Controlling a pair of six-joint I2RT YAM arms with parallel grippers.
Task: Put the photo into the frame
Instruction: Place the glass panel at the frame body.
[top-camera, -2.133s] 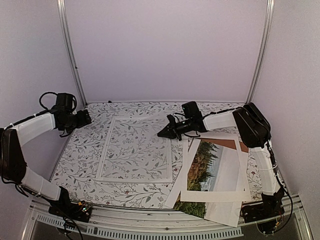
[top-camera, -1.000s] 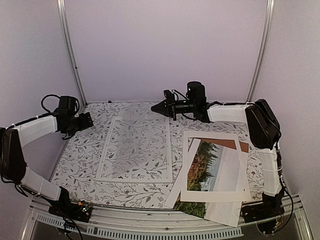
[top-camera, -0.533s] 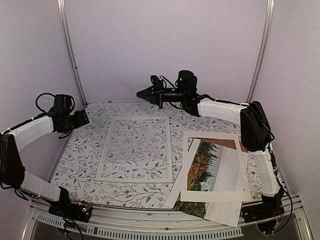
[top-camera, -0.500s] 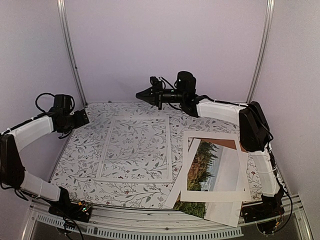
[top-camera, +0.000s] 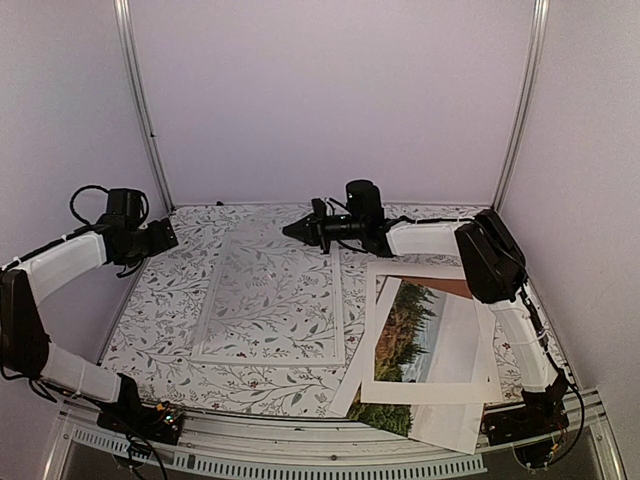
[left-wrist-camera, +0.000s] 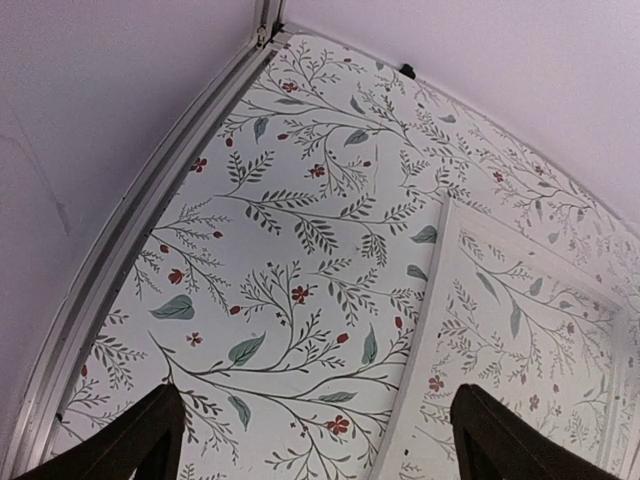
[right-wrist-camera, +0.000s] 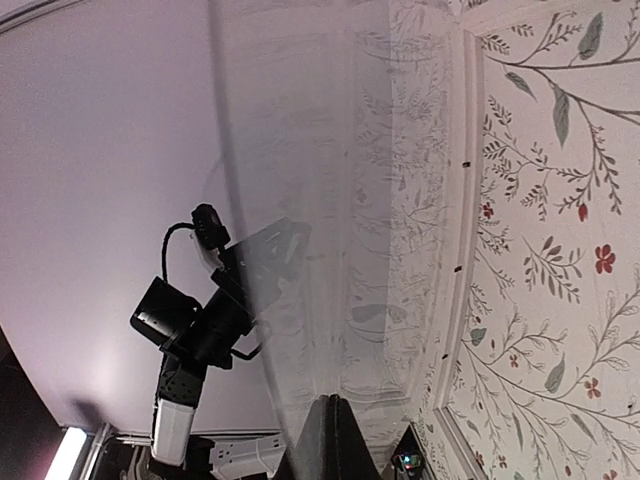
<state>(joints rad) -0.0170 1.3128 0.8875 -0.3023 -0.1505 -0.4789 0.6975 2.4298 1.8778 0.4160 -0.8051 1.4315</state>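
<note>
The frame (top-camera: 266, 358), a narrow white border, lies flat on the left half of the table. Its clear pane (right-wrist-camera: 330, 250) stands tilted up from it, hazy in the top view. My right gripper (top-camera: 290, 228) is shut on the pane's edge, with the fingers (right-wrist-camera: 332, 440) pinched together well above the frame. The photo (top-camera: 405, 335), conifers and misty sky, lies at the right under a white mat (top-camera: 482, 345). My left gripper (left-wrist-camera: 315, 440) hangs open over the table by the frame's left border (left-wrist-camera: 420, 330), holding nothing.
A brown backing board (top-camera: 465, 288) pokes out beneath the mat. The photo's near corner overhangs the table's front edge (top-camera: 300, 420). Metal posts (top-camera: 140, 110) and lilac walls close in the back and sides. Through the pane the right wrist view shows the left arm (right-wrist-camera: 200, 320).
My right gripper rose and swung left with the pane, then came partway down, still well above the frame. The left arm barely moved.
</note>
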